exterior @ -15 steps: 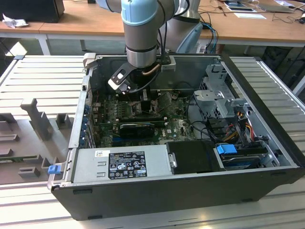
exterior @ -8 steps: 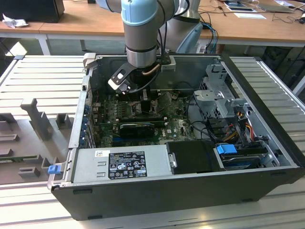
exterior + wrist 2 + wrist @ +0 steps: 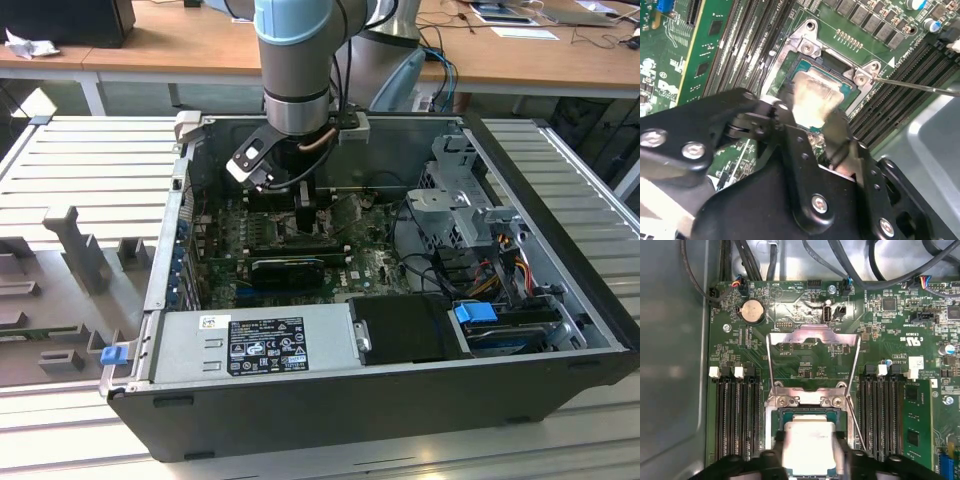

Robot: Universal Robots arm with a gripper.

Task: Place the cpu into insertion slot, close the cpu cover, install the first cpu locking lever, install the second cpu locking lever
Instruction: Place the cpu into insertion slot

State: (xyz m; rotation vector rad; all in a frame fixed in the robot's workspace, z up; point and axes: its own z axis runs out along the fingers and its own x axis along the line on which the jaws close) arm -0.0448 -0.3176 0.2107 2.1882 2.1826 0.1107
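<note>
The cpu (image 3: 807, 442) was clamped between my gripper's (image 3: 809, 456) fingers, directly over the insertion slot (image 3: 805, 413) and square to its rim. I couldn't tell whether it was seated or just above. The cpu cover (image 3: 812, 335) stood swung back, clear of the socket, on the side towards the drive bays.

Silver-grey cylindrical arm (image 3: 296, 75), pale blue joint cap (image 3: 300, 18), black cables (image 3: 341, 60) alongside, white-and-black module (image 3: 250, 160) at wrist. Gripper (image 3: 811, 116) black, angular plates, silver round screws (image 3: 819, 202).
</note>
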